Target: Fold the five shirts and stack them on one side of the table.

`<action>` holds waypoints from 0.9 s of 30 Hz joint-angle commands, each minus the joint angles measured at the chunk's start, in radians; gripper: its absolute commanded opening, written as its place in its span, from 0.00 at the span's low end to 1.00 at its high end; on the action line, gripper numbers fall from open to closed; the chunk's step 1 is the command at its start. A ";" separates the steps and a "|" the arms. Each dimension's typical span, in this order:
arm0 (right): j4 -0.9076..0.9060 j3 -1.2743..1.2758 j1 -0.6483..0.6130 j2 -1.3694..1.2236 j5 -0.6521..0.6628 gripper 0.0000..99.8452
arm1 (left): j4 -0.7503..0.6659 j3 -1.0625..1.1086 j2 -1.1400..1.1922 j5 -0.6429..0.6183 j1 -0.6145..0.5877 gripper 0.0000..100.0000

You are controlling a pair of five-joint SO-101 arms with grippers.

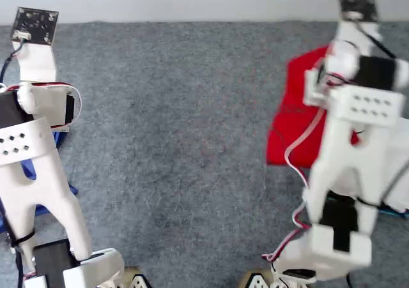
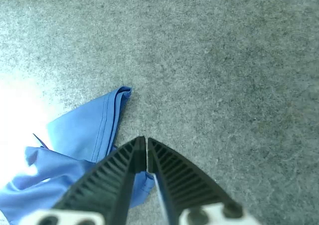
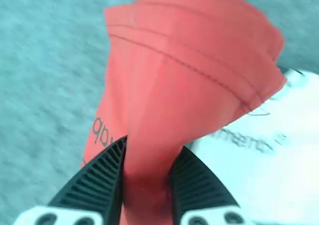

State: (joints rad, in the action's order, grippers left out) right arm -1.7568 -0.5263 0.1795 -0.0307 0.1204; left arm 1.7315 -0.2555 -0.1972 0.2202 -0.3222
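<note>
Table point(image 1: 179, 122) has a grey felt-like top. Left gripper point(image 2: 146, 152): fingers pressed together at the tips, raised over the table's left edge. A crumpled blue shirt point(image 2: 84, 135) lies there; a strip of its cloth runs under the closed fingers, but I cannot tell whether any is caught between them. One hemmed corner of the blue shirt points out toward the table's middle. Right gripper point(image 3: 147, 160): pinching a gathered fold of the red shirt point(image 3: 189, 75), with cloth bunched between the two ribbed fingers and fanning out beyond them. The red shirt is held up over the table's right side, partly under the right arm in the high view. Its far edge overlaps a white shirt point(image 3: 269, 175) lying flat on the table just beside it.
</note>
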 commanded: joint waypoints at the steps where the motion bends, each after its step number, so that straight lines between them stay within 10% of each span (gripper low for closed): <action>1: -0.035 0.083 0.110 0.110 0.124 0.01 | -0.017 0.015 -0.028 0.009 -0.005 0.01; 19: 0.325 0.178 0.372 -0.159 0.463 0.03 | -0.028 0.041 -0.029 0.006 0.000 0.01; 27: 0.216 0.103 0.420 -0.082 0.350 0.40 | -0.025 0.041 -0.029 0.003 0.000 0.01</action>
State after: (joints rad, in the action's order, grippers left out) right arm -1.5205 -0.3606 0.5877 -0.1979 0.5209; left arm 1.7146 -0.2094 -0.1972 0.2202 -0.3222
